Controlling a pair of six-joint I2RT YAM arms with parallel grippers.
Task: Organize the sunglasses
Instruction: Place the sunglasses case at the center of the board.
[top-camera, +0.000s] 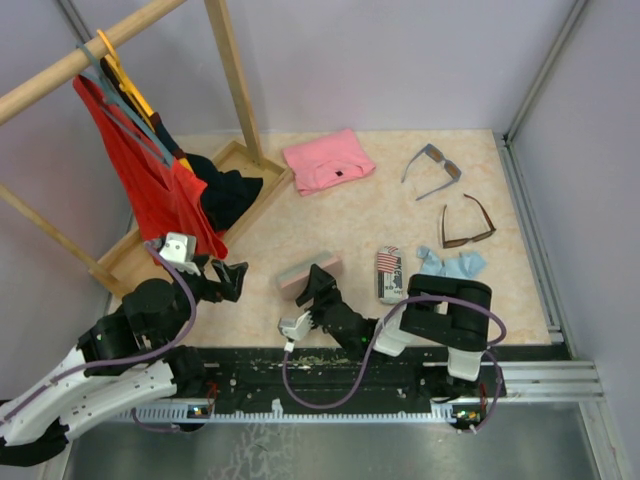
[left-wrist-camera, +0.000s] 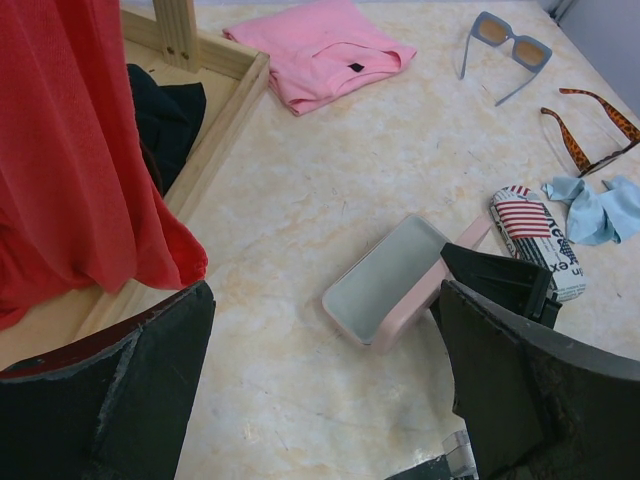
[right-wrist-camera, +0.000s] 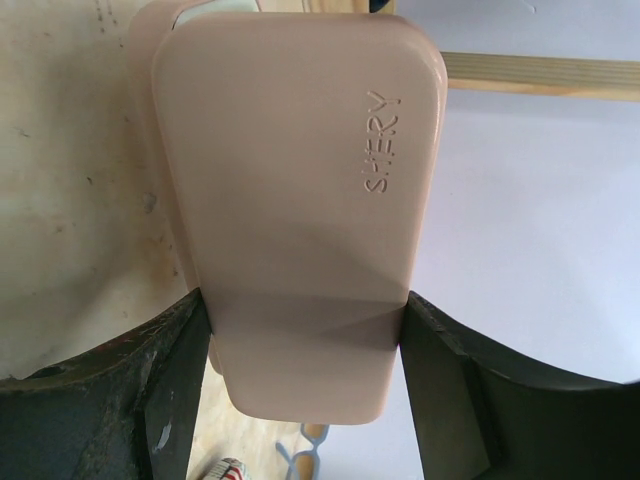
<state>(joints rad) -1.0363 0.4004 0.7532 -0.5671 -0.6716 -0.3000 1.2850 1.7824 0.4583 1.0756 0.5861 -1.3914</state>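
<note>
The right fingers (top-camera: 321, 284) pinch the pink case (top-camera: 309, 270) across its width, one finger pressed against each long side, near the front middle of the surface (top-camera: 350, 225). The case stands open, its pale grey-green lining facing up in the left wrist view, while the right wrist view shows its smooth pink shell with embossed lettering filling the gap between the fingers. The left fingers (top-camera: 232, 278) are spread wide and hold nothing, hovering just left of the case and beside the hem of a red garment (top-camera: 150, 175) hanging from a wooden rack (top-camera: 235, 80). Both pairs lie unfolded at the far right, well apart from either arm: the grey-blue sunglasses (top-camera: 433, 168) toward the back and the brown sunglasses (top-camera: 467, 226) nearer the front. A light blue cloth (top-camera: 455, 265) sits crumpled close to the brown pair, with a flag-patterned case (top-camera: 389, 274) just to its left. A folded pink garment (top-camera: 328, 160) rests at the back.
</note>
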